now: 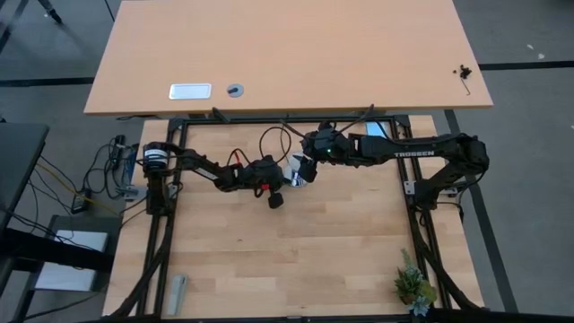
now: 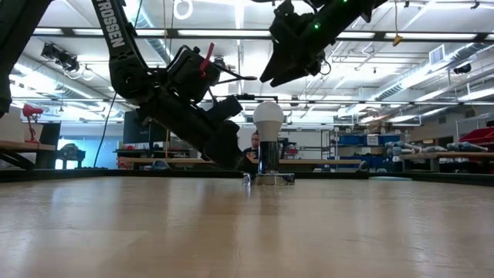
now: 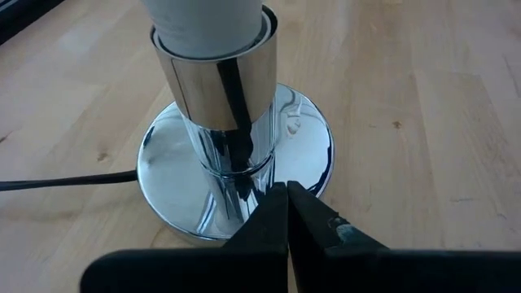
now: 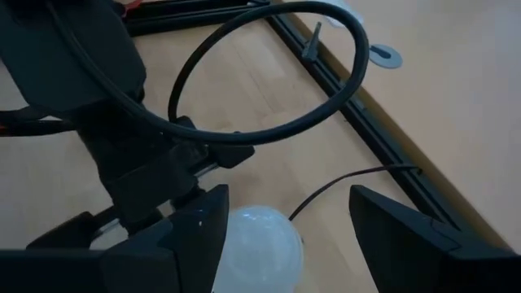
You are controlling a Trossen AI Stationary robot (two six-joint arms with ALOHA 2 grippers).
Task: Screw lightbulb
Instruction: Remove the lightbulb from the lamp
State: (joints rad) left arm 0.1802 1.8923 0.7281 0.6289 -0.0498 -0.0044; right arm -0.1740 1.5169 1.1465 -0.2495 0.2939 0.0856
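Lightbulb: we see the white lightbulb (image 2: 268, 117) standing upright in the chrome socket (image 2: 268, 157), near the middle of the wooden table (image 2: 247, 232), toward its far edge.

Socket base: the left wrist view brings us close to the round mirrored base (image 3: 163, 171), with the bulb's white neck (image 3: 207, 23) seated in the chrome collar, and a thin black cord (image 3: 57, 181) running off from the base across the wood. No other view gives us this seating so plainly.

Left gripper: we find the left gripper (image 3: 286, 213) low on the table with its two dark fingers pressed together, holding nothing, their tips touching or just short of the rim of the base. The low view shows that arm slanting down to the table just beside the socket.

Right gripper: the right gripper (image 4: 285, 236) hangs above the bulb with its fingers spread wide, one on each side of the frosted dome (image 4: 259, 248), gripping nothing. The low view alone shows us clear air between the gripper (image 2: 272, 76) and the top of the bulb.

From above: the high view shows both arms meeting near the table's far edge, the bulb (image 1: 296, 176) only a small pale spot between them.

Background: a person (image 2: 253, 147) shows behind the socket in the low view.
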